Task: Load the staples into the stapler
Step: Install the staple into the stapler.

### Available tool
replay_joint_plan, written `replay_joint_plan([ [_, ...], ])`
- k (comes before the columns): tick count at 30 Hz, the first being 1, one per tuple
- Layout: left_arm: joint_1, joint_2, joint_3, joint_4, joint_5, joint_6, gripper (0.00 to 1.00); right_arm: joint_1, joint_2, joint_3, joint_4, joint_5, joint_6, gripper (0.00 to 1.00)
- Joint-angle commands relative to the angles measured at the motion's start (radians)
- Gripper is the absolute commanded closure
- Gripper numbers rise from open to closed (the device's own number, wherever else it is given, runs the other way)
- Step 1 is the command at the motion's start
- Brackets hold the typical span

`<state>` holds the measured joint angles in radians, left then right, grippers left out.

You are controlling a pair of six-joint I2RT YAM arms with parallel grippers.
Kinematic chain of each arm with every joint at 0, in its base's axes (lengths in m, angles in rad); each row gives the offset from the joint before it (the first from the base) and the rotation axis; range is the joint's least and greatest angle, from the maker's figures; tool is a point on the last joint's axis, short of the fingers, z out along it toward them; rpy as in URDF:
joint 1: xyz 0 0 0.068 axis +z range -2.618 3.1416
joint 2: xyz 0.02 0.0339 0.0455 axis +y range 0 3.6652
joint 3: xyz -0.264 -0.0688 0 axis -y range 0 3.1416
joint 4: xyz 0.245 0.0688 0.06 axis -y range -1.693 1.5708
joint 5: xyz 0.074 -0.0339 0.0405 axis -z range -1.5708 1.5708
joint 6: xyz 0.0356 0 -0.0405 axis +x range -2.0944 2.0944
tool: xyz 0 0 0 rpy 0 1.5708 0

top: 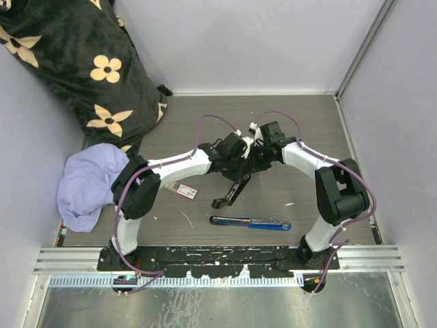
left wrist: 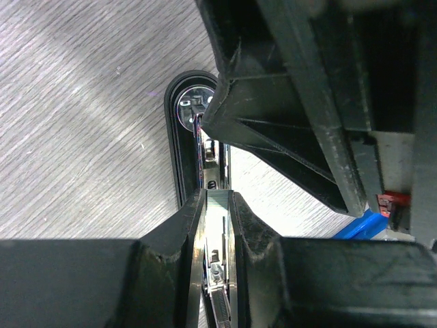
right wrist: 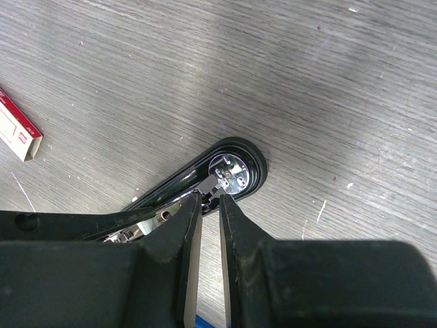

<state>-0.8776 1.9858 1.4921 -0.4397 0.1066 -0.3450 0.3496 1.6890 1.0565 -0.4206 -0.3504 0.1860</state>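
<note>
**Q:** Stapler [top: 232,190], black, opened flat. Where is it, and how does it lie?

**A:** It is mid-table [top: 307,137], beneath both grippers. The long axis runs diagonally from near-left to far-right. The round anvil plate [right wrist: 229,171] appears to be at the far-right end, pointing away from the arms.

**Q:** Grippers?

**A:** The left gripper [left wrist: 217,196] holds a small silver staple strip just over the stapler's bright metal magazine rail [left wrist: 217,229]. The right gripper [right wrist: 207,199] is narrowed to a slit just above the anvil. I cannot tell whether it pinches anything.

**Q:** Staples?

**A:** A small white-and-red box [top: 186,190] lies on the table left of the stapler, near it but not touching.

**Q:** Handling note for this step?

**A:** As I judge it, the left clamp should steady the strip. The staple strip should come in parallel to that diagonal axis, legs down and level. Any skew is likely to jam it or break it apart.
</note>
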Motion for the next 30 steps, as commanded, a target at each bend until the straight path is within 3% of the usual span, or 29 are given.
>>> replay_joint_plan([
  [1, 0.000, -0.012, 0.034, -0.050, -0.070, 0.035, 0.83, 0.014, 0.049, -0.042, -0.096, 0.025, -0.034, 0.80],
  [30, -0.032, -0.008, 0.069, -0.031, -0.042, 0.027, 0.83, 0.012, 0.038, -0.047, -0.095, 0.024, -0.031, 0.80],
])
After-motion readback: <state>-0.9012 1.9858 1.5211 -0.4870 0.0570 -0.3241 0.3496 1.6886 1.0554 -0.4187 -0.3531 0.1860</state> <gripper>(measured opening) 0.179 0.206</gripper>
